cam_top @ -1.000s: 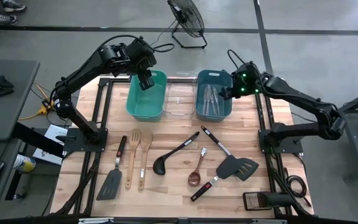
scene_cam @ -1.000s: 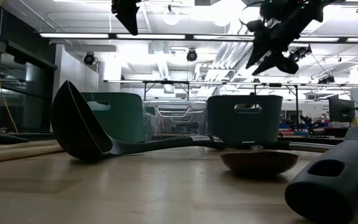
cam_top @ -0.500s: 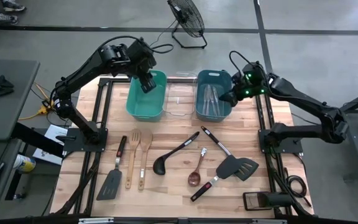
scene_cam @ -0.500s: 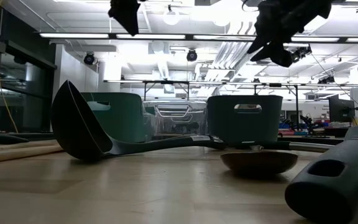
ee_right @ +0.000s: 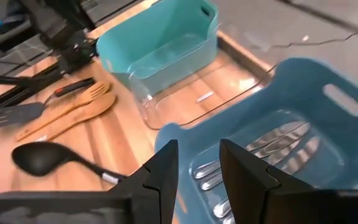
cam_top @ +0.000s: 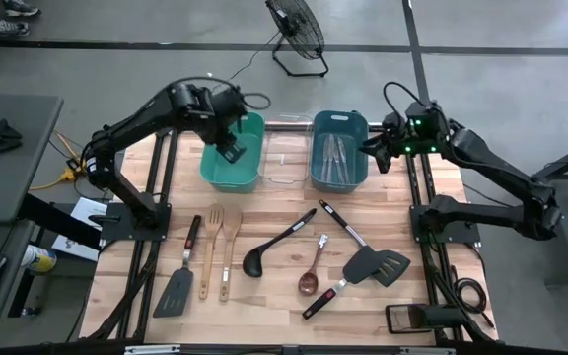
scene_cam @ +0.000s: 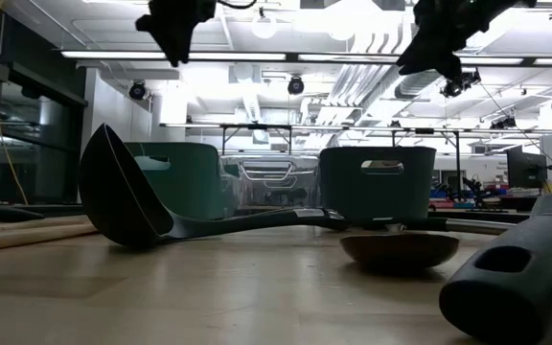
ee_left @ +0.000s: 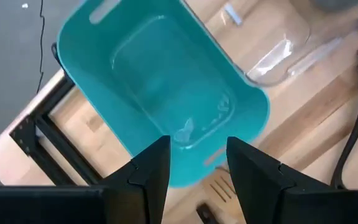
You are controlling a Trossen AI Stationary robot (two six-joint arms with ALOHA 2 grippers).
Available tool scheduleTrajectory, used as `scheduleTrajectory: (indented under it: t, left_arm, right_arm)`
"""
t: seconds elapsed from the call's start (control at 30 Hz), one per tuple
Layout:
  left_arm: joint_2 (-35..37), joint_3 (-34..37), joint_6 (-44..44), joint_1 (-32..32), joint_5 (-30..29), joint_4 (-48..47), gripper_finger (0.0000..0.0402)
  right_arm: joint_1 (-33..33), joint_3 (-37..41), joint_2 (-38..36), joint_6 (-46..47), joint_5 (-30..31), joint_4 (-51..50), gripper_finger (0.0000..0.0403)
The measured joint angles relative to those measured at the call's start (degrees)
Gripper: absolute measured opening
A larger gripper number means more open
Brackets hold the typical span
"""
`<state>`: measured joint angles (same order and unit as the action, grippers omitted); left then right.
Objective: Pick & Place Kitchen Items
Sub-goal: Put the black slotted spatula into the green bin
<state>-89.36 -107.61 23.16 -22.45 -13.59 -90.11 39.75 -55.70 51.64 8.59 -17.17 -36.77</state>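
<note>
The left hand (cam_top: 230, 150) hangs spread and empty over the green bin (cam_top: 227, 176), free to fetch the next utensil. Black and wooden utensils (cam_top: 217, 242) lie on the table (cam_top: 264, 306); silver cutlery (cam_top: 335, 158) fills the blue bin (cam_top: 316, 177). The right hand (cam_top: 381, 156), spread and empty, hovers just beside it.

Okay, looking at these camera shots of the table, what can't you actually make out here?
- How many pieces of silver cutlery lie in the blue bin: too small in the high view, cut off by the right hand in its wrist view.
- Left hand: nothing visibly held, though the frame edge cuts its fingers.
</note>
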Motion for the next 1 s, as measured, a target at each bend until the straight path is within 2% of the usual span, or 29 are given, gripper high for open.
scheduleTrajectory:
  t: [0.3, 0.5, 1.0]
  left_arm:
    - [0.08, 11.42, 14.57, 8.16, 0.08, 0.05, 0.0154]
    - [0.02, 18.1, 26.82, 12.7, 5.55, 0.1, 0.0155]
    - [0.02, 27.74, 49.84, 25.37, 10.5, 0.14, 0.0155]
  right_arm:
    - [0.0, 0.0, -3.52, -0.93, 0.76, -0.03, 0.0111]
    - [0.0, 0.0, -4.17, -0.95, 0.56, -0.96, 0.0112]
    - [0.0, 0.0, -4.31, -2.96, -4.37, -3.09, 0.0112]
